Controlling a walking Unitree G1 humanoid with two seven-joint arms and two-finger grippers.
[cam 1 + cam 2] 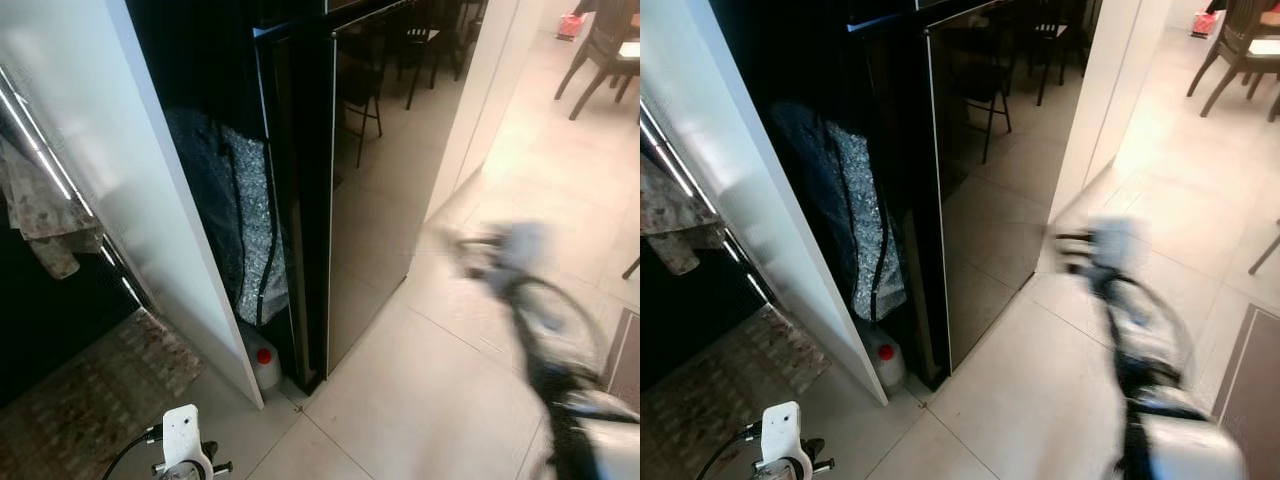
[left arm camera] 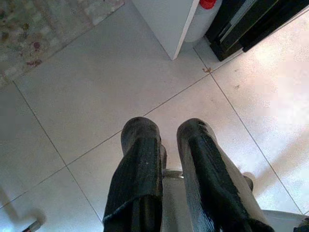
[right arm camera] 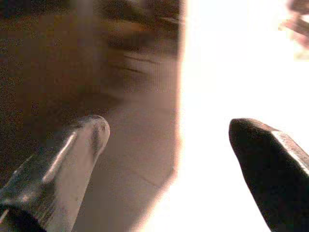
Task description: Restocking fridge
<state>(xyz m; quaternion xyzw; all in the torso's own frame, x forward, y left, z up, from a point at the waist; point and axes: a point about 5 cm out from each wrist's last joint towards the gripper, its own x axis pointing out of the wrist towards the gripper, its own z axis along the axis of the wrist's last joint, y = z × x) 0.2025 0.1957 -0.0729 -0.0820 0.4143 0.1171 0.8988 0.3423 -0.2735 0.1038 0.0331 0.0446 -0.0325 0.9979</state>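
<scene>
Left gripper point(image 2: 164, 145) is seen nearest, hung low over floor tiles point(image 2: 96, 96), fingers narrow, nothing held. Right gripper point(image 3: 169, 135) is raised, blurred, toward the fridge point(image 1: 370, 180); fingers wide, nothing between them. The black fridge door is seen shut, beside a white panel point(image 1: 160, 200). No stock is held. Step judged: reaching to the door; whether before loading or after closing cannot be settled. A jug point(image 1: 263, 364) and bag point(image 1: 240, 220) are wedged beside the fridge; chairs point(image 1: 600, 50) stand well apart.
</scene>
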